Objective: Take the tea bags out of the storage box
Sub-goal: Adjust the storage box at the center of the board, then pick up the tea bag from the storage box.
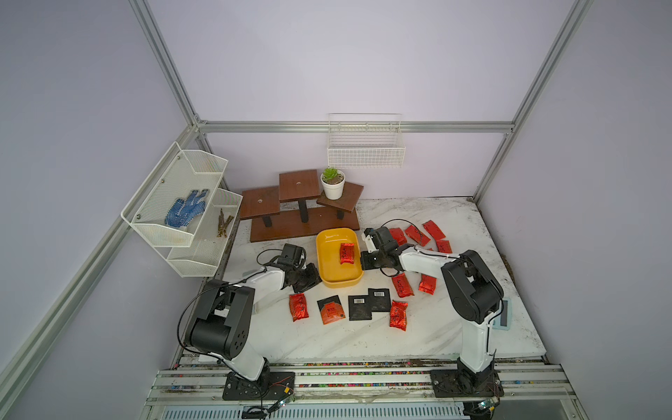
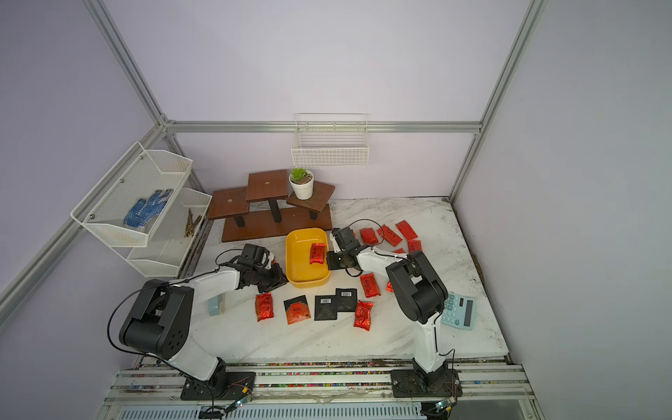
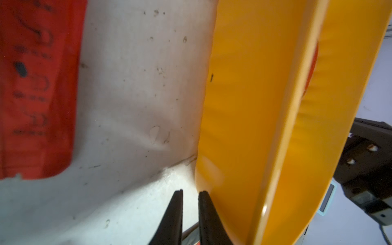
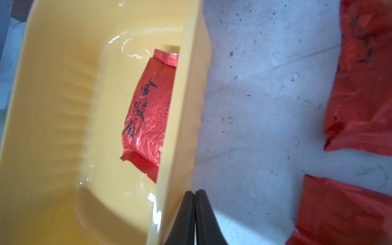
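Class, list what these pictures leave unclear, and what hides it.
- Both top views: left gripper fingertips, behind its wrist.
- Right wrist view: tea bag partly behind storage box wall.
- Left wrist view: red packet print blurred, cut by the edge.
- A top view: calculator mostly behind right arm.

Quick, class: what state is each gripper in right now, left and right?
Left gripper: slightly open, holding nothing, beside the box.
Right gripper: shut, holding nothing.
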### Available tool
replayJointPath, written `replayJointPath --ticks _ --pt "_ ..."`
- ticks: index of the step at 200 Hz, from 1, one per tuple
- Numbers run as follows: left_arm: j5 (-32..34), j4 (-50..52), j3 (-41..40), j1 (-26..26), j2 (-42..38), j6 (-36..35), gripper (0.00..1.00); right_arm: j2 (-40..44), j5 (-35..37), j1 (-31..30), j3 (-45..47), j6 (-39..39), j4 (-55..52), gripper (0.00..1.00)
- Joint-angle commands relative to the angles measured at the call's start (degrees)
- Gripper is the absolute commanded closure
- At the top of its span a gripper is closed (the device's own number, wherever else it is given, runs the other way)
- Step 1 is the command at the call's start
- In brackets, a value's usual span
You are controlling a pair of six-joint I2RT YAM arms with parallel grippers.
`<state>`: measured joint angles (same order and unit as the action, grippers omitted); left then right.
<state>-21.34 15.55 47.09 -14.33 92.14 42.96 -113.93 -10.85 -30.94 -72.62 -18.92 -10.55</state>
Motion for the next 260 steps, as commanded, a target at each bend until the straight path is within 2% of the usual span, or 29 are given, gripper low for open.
replayJointPath --ticks 1,27,52,80,106,141,144,157,199,260 --pt "3.53 2.02 0.36 -0.17 -2.97 0.34 0.72 1.06 4.40 0.31 -0.05 0.25 -2.70 0.85" --pt "7.49 5.18 1.74 -0.16 -5.55 -0.73 0.63 4.57 10.88 0.46 1.00 -0.55 -4.74 0.75" --pt "10.59 8.62 3.29 -0.18 -9.45 -2.05 0.58 9.51 13.99 0.53 0.70 -0.36 -6.50 0.64" --pt "12.61 11.34 5.01 -0.16 -15.70 -2.93 0.50 13.71 12.55 -0.21 -1.45 0.21 -8.39 0.56" --pt "14.34 13.62 6.72 -0.35 -20.17 -4.14 0.42 14.59 12.35 -3.82 -5.72 -0.51 -10.91 0.50" --pt "16.11 17.30 8.01 -0.35 -26.13 -4.91 0.36 8.70 16.21 -10.07 -15.58 0.28 -17.54 0.36" --pt "16.22 17.53 8.02 -0.35 -26.69 -5.06 0.36 8.14 16.71 -10.27 -16.41 0.36 -18.06 0.30" --pt "16.66 18.95 7.86 -0.35 -29.03 -5.12 0.35 5.33 17.90 -11.22 -19.09 0.37 -19.41 0.25" --pt "18.18 21.98 6.36 -0.35 -35.09 -5.42 0.31 -5.78 19.82 -11.89 -29.77 -0.58 -25.04 0.18" --pt "17.80 22.48 4.86 -0.35 -37.31 -5.39 0.31 -16.55 25.45 -12.31 -39.60 -0.90 -30.30 0.14"
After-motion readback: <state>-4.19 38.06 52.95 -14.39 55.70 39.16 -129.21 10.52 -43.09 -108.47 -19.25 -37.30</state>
